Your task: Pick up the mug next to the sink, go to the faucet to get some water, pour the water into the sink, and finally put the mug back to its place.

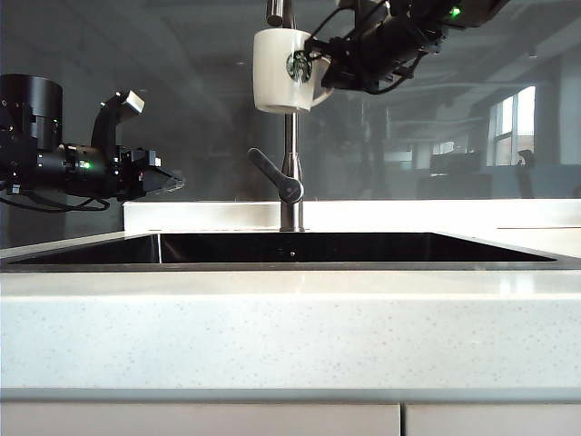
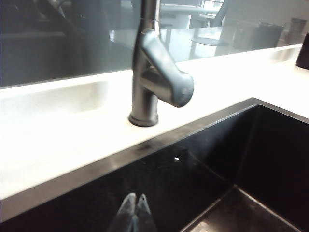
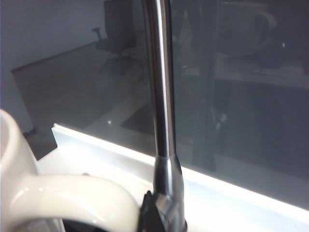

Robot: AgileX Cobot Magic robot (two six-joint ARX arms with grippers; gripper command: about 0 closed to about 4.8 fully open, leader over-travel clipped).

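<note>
Here we start with the sink (image 1: pixel 290 247), a wide dark basin set in the pale countertop (image 1: pixel 290 327), with the faucet (image 1: pixel 290 195) rising from its back edge and its lever (image 1: pixel 275 173) slanting towards the left. High above the basin we hold the mug (image 1: pixel 283 71) upright, right against the faucet's neck near the top, its logo turned to the right. Our right gripper (image 1: pixel 329 74) reaches in from the right and pinches the mug by its handle (image 3: pixel 72 200), fingers pressed onto it. Our left gripper (image 2: pixel 135 212) hangs low at the left, over the sink, its fingers pressed together on nothing. From it the lever lies ahead and a little higher, its long axis angled out from the stem. We judge the left arm nearer to that lever.
</note>
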